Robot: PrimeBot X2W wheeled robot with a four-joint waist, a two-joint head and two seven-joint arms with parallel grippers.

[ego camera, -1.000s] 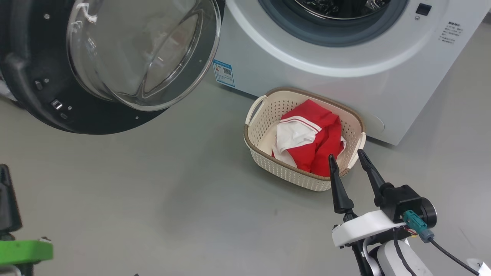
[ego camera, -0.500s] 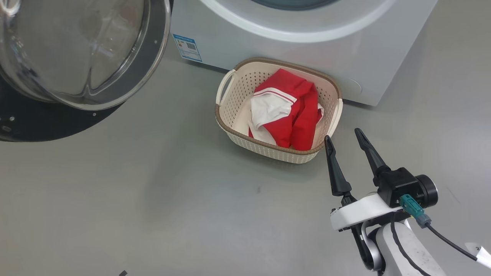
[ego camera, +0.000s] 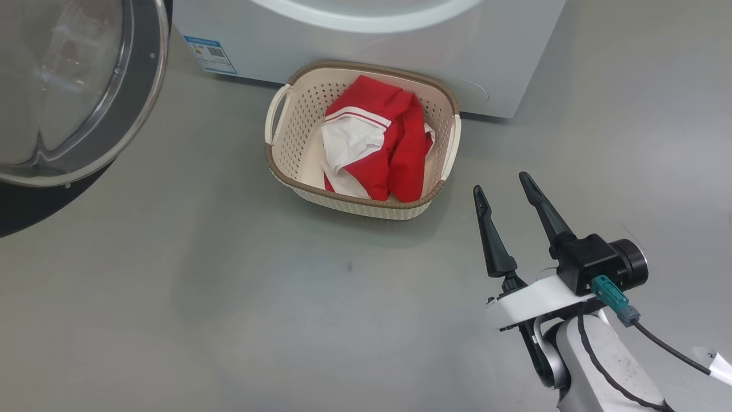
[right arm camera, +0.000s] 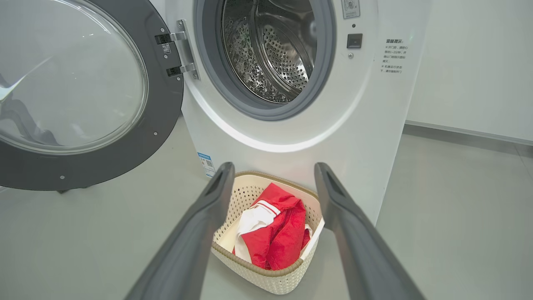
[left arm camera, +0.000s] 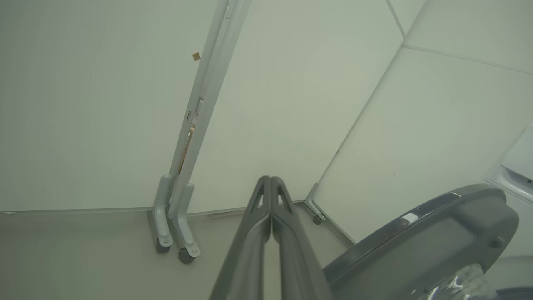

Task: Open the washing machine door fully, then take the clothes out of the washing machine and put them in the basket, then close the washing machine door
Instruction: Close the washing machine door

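Resting on grey floor (ego camera: 229, 286), the basket (ego camera: 294, 137)

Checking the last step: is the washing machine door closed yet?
No, the washing machine door stands swung wide open on its hinges, leaving the steel drum exposed.

It looks like a test room rather than a home. Ahead of the right gripper (right arm camera: 273, 167) the washing machine (right arm camera: 366, 121) stands on bare grey floor (right arm camera: 449, 216); beyond the left gripper (left arm camera: 270, 180) are white partition panels (left arm camera: 83, 104) on wheels (left arm camera: 185, 256).
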